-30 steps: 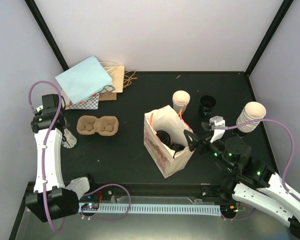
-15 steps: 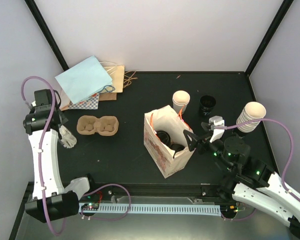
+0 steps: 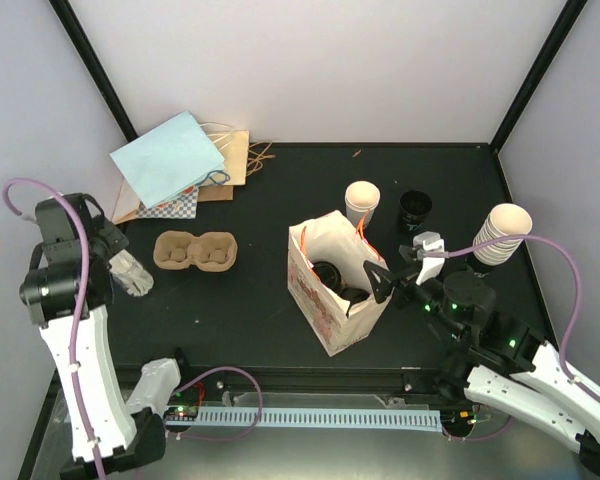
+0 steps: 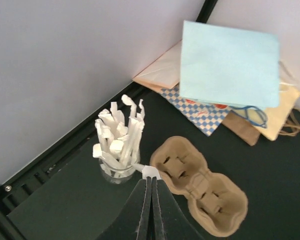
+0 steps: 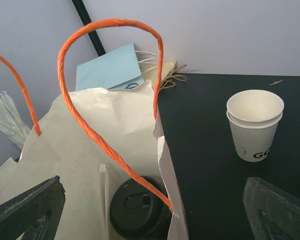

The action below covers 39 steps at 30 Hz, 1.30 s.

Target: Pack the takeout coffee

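Observation:
The takeout coffee shows as a black lid low inside the printed cream paper bag with orange handles; black lids also show in the bag's mouth from above. My right gripper is open, its fingers spread either side of the bag's right edge, above the lid. My left gripper is shut on the end of a white wrapped straw, just beside the glass jar of straws. From above, my left gripper hangs at the table's left edge by that jar.
A brown pulp cup tray lies right of the jar. Flat paper bags are piled at the back left. Behind the cream bag stand empty stacked cups and a black cup. Another cup stack stands far right.
My left arm has drawn back to the left and risen toward the camera, its jaws closing fully on the straw end. The right arm and the bag have not moved.

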Motion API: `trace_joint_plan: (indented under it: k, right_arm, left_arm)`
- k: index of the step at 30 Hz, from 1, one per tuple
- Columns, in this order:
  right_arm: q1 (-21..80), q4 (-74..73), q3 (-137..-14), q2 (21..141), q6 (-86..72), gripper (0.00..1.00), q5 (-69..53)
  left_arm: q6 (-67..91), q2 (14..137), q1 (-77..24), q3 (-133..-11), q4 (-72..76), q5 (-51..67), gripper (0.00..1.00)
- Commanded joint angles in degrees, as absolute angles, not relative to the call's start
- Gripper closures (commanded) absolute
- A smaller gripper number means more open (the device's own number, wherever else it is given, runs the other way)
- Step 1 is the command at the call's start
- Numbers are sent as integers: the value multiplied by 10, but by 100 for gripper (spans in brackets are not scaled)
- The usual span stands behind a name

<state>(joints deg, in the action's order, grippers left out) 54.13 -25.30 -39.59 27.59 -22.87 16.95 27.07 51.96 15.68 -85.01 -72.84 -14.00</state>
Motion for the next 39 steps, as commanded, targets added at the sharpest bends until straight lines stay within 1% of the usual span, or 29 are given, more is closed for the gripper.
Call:
trace_joint_plan:
  k: [1,6,15,18,22,29,39]
  right_arm:
    - [542,-246,-399,281,-228,0,164]
    - [542,-260,-410,285,-229,0,173]
    - [543,-299,-439,274,-231,0,205]
    - [542,-313,-447,269,-232,0,217]
    - [542,-336,-460,262,-238,0,230]
    - [542,-359,-474,255,-253,0,241]
    - [542,-391,-502,249,-262,0,266]
  left_arm:
    - [291,478,157,-880,-726,-97,98]
    - [308,428,157,-912,-708,-90,98]
    - [346,364,156,-936,-632,17,98]
    - [356,352,157,-932,-595,65,98]
    - [371,356,157,-926,-559,161,99]
    - [408,346,156,-863,-419,321,98]
    - [468,369,144,-850,-311,435,98]
